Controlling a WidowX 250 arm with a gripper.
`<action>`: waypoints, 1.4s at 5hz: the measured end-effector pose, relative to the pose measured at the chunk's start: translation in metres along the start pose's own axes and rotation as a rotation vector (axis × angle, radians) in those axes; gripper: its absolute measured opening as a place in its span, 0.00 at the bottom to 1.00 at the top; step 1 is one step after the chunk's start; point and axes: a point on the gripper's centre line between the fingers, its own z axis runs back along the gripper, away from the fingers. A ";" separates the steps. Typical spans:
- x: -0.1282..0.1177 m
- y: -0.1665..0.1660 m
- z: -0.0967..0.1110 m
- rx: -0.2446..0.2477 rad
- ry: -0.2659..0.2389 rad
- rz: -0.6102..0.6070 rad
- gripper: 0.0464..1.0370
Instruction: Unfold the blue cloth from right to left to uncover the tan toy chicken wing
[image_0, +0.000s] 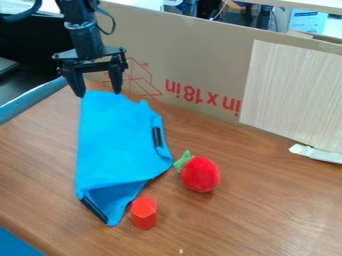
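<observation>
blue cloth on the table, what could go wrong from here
The tool hangs open at the far end of the blue cloth, so closing there might catch only a thin edge that slips out. The red block stands right by the cloth's near end and could tip if the cloth shifts. The round red plush, its green leaf by the cloth's edge, might roll if brushed.

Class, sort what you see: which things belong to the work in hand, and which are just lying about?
In the work:
- gripper, open at the cloth's far end
- blue cloth

Just about:
- red plush fruit
- red block
- cardboard, standing behind
</observation>
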 end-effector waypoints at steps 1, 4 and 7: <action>-0.005 0.002 -0.014 0.007 0.038 0.010 0.96; -0.029 -0.044 -0.051 0.146 0.049 -0.031 0.96; -0.031 -0.066 -0.072 0.166 0.065 0.027 0.96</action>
